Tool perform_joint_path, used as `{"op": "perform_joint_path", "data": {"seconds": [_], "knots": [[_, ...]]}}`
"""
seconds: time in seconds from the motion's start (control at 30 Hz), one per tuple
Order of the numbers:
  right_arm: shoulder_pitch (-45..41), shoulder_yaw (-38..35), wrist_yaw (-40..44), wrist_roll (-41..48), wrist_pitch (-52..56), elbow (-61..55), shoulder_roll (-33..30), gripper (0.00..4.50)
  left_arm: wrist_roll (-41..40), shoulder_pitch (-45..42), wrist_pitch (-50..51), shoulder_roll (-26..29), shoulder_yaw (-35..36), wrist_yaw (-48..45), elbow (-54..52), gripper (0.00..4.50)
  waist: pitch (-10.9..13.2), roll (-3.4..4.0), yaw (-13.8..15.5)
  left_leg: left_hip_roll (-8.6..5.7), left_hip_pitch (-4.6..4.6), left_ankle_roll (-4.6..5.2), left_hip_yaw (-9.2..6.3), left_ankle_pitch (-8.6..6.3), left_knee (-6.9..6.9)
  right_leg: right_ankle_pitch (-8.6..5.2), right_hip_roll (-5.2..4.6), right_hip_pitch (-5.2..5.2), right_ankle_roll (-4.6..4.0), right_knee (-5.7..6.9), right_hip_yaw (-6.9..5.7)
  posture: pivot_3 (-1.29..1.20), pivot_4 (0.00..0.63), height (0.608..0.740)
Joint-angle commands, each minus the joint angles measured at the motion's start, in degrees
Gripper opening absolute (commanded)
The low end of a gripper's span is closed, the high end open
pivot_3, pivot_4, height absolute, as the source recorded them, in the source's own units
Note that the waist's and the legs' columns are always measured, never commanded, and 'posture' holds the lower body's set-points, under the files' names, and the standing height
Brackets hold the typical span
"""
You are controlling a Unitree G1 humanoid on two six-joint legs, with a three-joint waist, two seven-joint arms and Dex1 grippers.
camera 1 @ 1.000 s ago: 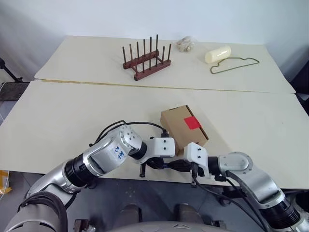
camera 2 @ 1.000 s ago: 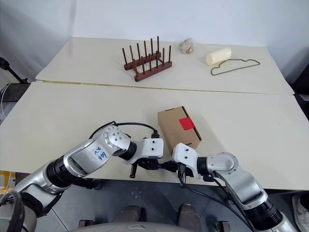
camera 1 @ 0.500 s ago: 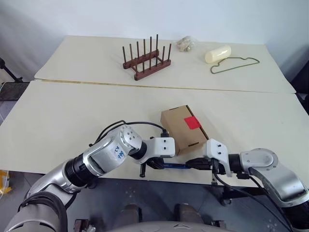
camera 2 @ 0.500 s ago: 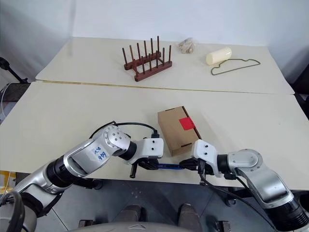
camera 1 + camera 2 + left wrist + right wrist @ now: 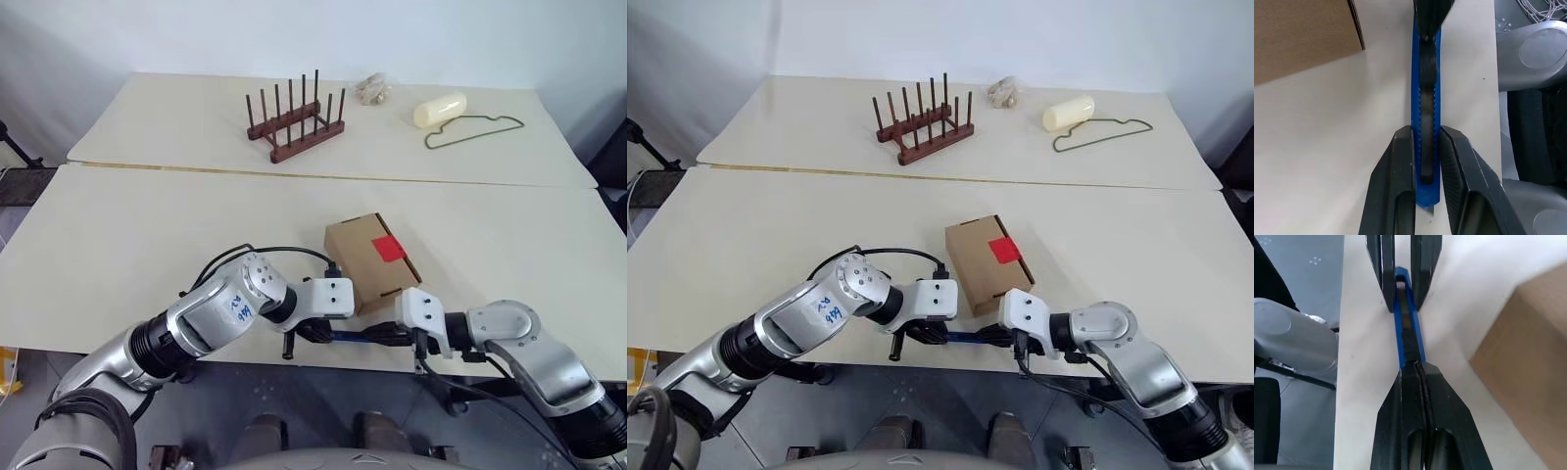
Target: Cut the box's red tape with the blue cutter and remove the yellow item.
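Left pincer (image 5: 1425, 161) is clamping the near end of the blue cutter (image 5: 1426, 98), one black finger (image 5: 1396, 196) pressing each long side of the slim blue body. Left forearm is reaching in from the robot's left, wrist bending so the pincer is pointing across toward the right arm and downward, just over the near edge of the surface (image 5: 118, 255).

Right pincer (image 5: 1418, 377) is sitting with its fingers pressed together on the opposite end of the blue cutter, the two fingertips meeting over the tool's dark end. Right arm is coming in from the right, elbow out, wrist turning the pincer leftward, so the two pincers are facing each other along the cutter's length. The cutter is lying roughly level between them, parallel with the surface's front edge.

Just beyond the cutter, the box (image 5: 364, 257) is sitting closed on the surface, near but apart from both pincers. The red tape (image 5: 389, 247) is lying on its top face toward the right side.

Well apart, on the far surface: a wooden peg rack (image 5: 295, 125), a pale cream cylinder (image 5: 440, 109), a wire hanger (image 5: 474, 131), a small crumpled bundle (image 5: 372, 90).
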Motion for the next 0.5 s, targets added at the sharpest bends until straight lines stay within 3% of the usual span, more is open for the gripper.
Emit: {"op": "perform_joint_path", "data": {"seconds": [0.03,0.5], "knots": [[-0.6,2.5,0.5,-1.3,-0.6,0.6,1.1,0.03,-0.5,0.3,1.1,0.2,-1.5,0.3,0.6,0.4,0.0,0.0,0.0,0.0,0.0,0.0,0.0,0.0,0.0,0.0,0.0,0.0,0.0,0.0,0.0,0.0,0.15,0.74],[-2.1,6.4,-2.5,-2.2,3.0,-1.5,7.3,0.03,-0.7,0.6,1.2,0.3,-1.1,0.7,0.6,0.4,0.0,0.01,0.0,0.0,0.01,-0.06,-0.01,0.03,-0.01,0.0,0.0,0.0,0.0,0.0,0.0,0.0,0.15,0.74]]}}
